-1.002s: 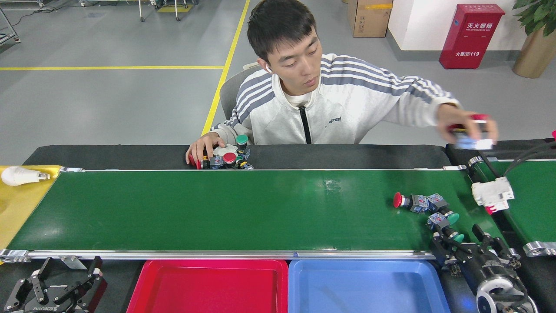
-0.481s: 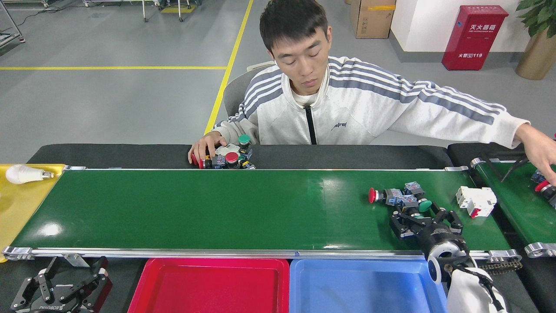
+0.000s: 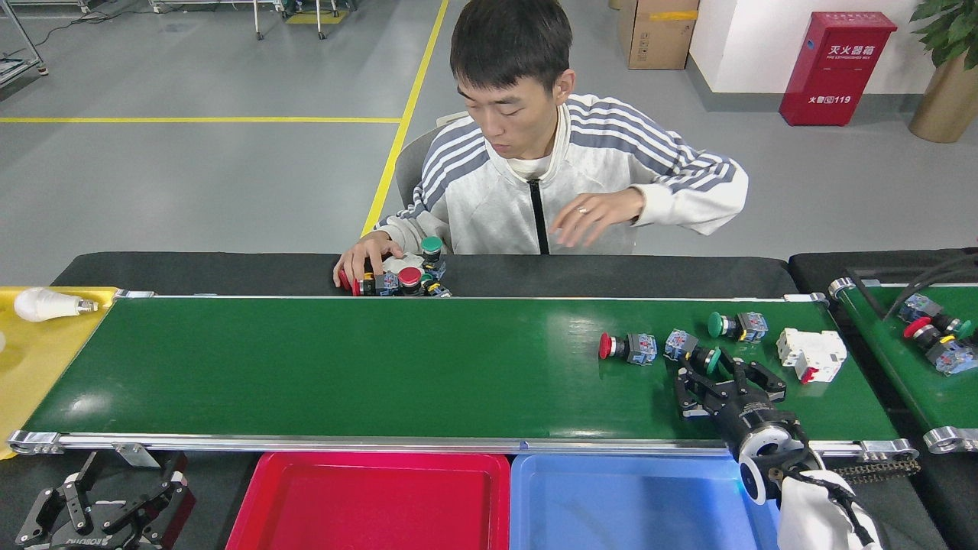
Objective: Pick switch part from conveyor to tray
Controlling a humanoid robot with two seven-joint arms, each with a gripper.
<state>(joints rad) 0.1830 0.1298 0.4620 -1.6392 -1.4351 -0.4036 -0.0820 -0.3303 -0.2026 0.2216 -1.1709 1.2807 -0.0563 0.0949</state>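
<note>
On the right part of the long dark-green conveyor [image 3: 382, 367] lie several switch parts: a red-capped one [image 3: 626, 346], a green-capped one [image 3: 690, 351], another green-capped one [image 3: 733, 325] and a white breaker block [image 3: 811, 355]. My right gripper [image 3: 724, 376] is down at the belt with its fingers closing. The nearer green-capped part sits between the fingers. My left gripper [image 3: 114, 500] rests open below the belt's left end. A red tray [image 3: 367, 527] and a blue tray [image 3: 634, 527] stand side by side in front of the belt.
A person sits behind the conveyor, one hand [image 3: 365, 256] on a pile of switch parts [image 3: 405, 279] on the black table. A smaller green belt [image 3: 901, 359] at the right carries more parts [image 3: 932, 332]. A light bulb [image 3: 46, 304] lies on a yellow surface at the left.
The parts have ridden leftward on the belt and spread apart. My right gripper moved from the belt's front right corner onto the belt beside them. The person's far arm drew back from the right belt.
</note>
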